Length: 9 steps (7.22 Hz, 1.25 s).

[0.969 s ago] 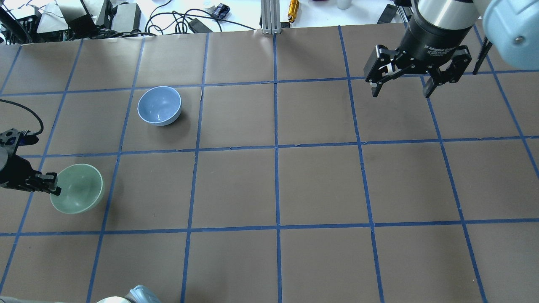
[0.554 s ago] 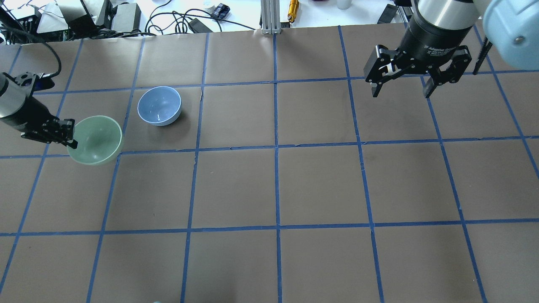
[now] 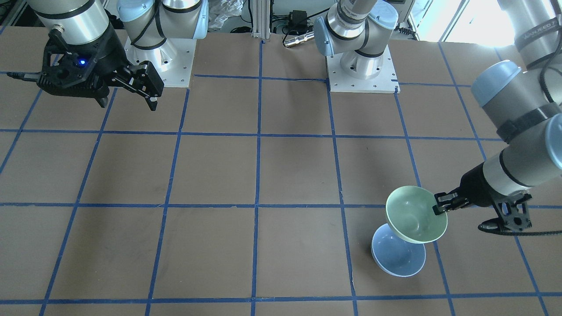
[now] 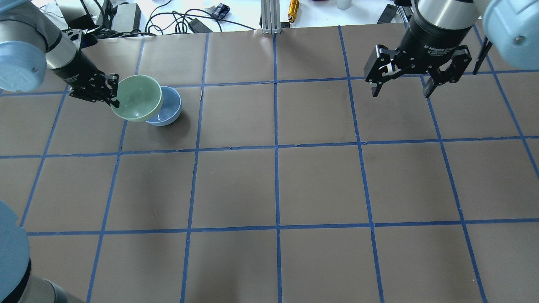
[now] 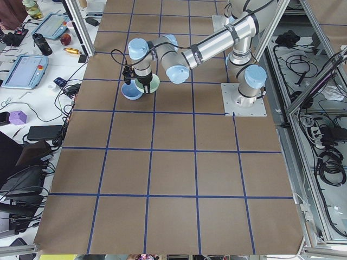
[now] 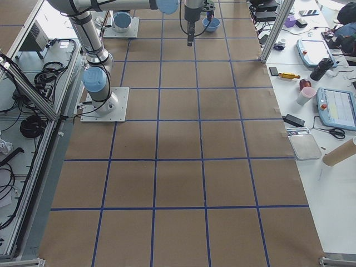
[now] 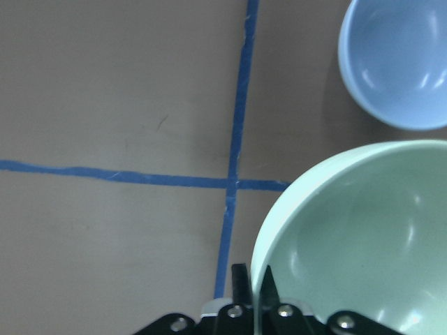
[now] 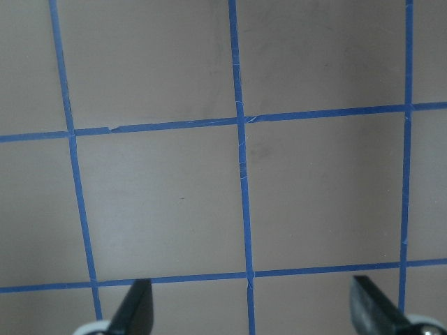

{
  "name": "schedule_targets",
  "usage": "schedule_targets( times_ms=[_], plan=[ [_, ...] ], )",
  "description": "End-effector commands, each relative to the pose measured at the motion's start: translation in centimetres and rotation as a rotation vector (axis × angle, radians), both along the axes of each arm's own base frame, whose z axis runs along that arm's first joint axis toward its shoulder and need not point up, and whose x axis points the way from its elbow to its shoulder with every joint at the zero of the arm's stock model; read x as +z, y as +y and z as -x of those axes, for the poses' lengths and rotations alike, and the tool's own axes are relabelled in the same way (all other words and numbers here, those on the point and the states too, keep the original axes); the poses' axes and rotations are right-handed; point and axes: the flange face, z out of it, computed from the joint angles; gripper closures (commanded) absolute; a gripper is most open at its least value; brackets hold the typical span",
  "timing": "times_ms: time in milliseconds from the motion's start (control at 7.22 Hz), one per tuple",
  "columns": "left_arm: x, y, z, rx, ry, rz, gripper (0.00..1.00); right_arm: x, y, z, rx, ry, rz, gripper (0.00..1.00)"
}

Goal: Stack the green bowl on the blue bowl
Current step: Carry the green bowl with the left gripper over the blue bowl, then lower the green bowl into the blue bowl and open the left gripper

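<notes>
Green bowl [image 4: 137, 97]: carried across surface [image 4: 294, 181], now partly over blue bowl [image 4: 170, 112]; left gripper [image 4: 113, 96] pinches rim (right gripper [image 4: 401, 93] spread, empty); lowering due.

Both arms are shiny silver tubes with light blue round caps [image 3: 498, 74] at the joints. The left arm [image 3: 522, 160] has a black band [image 3: 535, 36] with white letters on it, and a thin black cable [image 3: 540, 233] by its wrist. The right arm [image 4: 442, 12] has small white writing [image 4: 438, 49] on its black end. The left gripper [image 3: 437, 210] and the right gripper [image 4: 401, 93] are black. A tiny blue light [image 3: 81, 62] glows on the right wrist. Each arm has a white square plate [image 3: 360, 83] with little screws at its foot.
</notes>
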Motion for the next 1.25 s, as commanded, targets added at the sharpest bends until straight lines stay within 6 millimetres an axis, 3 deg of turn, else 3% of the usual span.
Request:
schedule_targets(
  times_ms=[0, 415, 692, 831, 969, 1108],
  plan=[
    [-2.7, -2.5, 1.2, -0.015, -0.015, 0.016, 1.0, 0.0, 0.0, 0.0, 0.0, 0.0, 0.001, 0.0],
    [-5.6, -3.8, 0.8, -0.02, -0.026, 0.039, 1.0, 0.0, 0.0, 0.0, 0.0, 0.0, 0.0, 0.0],
    [-6.0, -3.6, 0.9, -0.019, -0.023, 0.029, 1.0, 0.0, 0.0, 0.0, 0.0, 0.0, 0.0, 0.0],
    [-6.2, -3.5, 0.9, -0.016, -0.026, 0.023, 0.95, 0.0, 0.0, 0.0, 0.0, 0.0, 0.0, 0.0],
    [-6.7, -3.3, 0.8, -0.027, -0.035, 0.011, 0.8, 0.0, 0.0, 0.0, 0.0, 0.0, 0.0, 0.0],
    [-6.8, -3.2, 0.7, -0.035, -0.039, 0.009, 0.75, 0.0, 0.0, 0.0, 0.0, 0.0, 0.0, 0.0]
  ],
)
